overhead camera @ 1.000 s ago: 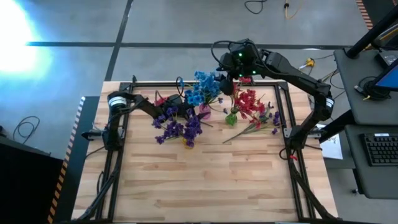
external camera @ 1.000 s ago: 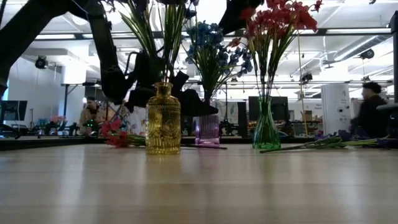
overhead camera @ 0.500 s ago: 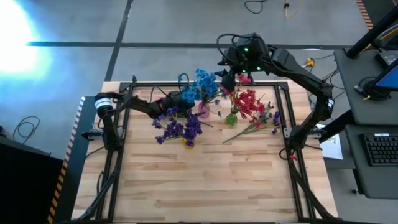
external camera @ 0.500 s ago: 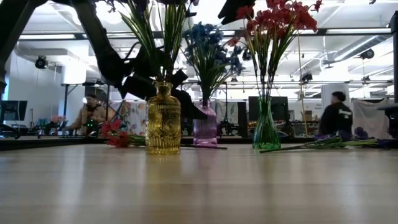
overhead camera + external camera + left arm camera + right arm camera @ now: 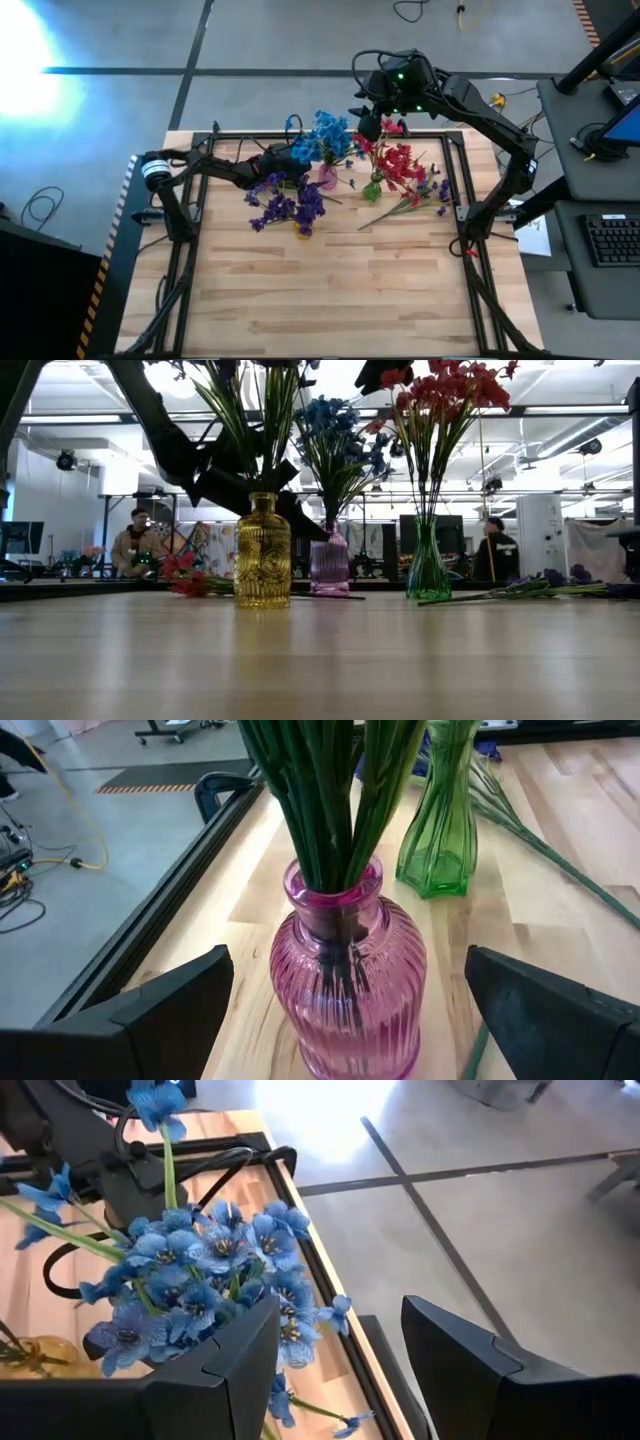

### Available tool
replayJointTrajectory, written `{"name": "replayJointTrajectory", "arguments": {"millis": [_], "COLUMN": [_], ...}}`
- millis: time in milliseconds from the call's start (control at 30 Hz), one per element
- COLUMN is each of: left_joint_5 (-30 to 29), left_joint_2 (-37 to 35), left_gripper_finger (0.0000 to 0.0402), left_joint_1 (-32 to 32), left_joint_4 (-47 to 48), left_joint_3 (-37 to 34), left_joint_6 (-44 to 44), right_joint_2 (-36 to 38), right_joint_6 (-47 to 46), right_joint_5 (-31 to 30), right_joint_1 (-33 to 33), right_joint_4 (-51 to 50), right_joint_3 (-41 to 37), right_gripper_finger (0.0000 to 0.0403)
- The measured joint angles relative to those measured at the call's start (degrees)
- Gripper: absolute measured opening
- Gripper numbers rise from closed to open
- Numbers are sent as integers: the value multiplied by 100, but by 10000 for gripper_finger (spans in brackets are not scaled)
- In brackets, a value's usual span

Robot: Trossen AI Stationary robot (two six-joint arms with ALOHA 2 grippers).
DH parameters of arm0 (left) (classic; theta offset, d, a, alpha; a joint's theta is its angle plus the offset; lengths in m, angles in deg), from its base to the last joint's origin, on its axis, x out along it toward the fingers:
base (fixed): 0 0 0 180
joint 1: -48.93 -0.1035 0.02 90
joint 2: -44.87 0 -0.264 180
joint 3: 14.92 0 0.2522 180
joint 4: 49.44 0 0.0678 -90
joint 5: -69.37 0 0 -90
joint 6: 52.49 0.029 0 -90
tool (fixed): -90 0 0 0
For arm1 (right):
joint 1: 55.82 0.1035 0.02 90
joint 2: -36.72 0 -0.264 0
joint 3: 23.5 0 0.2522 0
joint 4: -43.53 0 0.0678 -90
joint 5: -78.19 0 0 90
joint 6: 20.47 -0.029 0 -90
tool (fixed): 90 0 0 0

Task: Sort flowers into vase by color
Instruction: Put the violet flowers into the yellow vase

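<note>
- Our left gripper (image 5: 345,1010), jaws spread wide, flanks the pink vase (image 5: 348,982) of blue flowers (image 5: 326,138), centre frame.
- Our right gripper (image 5: 340,1355), jaws partly apart and empty, hovers above the blue flowers, upper centre.

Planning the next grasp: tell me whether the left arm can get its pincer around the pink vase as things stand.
Probably yes. The left pincer is open, its fingers either side of the pink vase with nothing between. The green vase stands farther off, clear of it.

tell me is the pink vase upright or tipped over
Upright. The pink vase stands on its base on the table, neck up, green stems rising from its mouth.
</note>
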Motion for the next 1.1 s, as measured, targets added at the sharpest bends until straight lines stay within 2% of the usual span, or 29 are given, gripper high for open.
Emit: {"name": "replayJointTrajectory", "arguments": {"millis": [533,700,1100], "left_joint_5": [-43,-46,-58], "left_joint_2": [-858,-1180,-2076], "left_gripper_finger": [382,382,382], "left_joint_1": [-107,-173,-409], "left_joint_4": [1550,2180,3692], "left_joint_3": [-2,-4,7], "left_joint_6": [283,412,509], "right_joint_2": [26,67,68], "right_joint_6": [60,-11,-395], "right_joint_5": [-21,-280,-290], "right_joint_1": [-2,0,0], "right_joint_4": [-64,-273,-1071], "right_joint_3": [151,554,1270], "right_gripper_finger": [203,203,203]}}
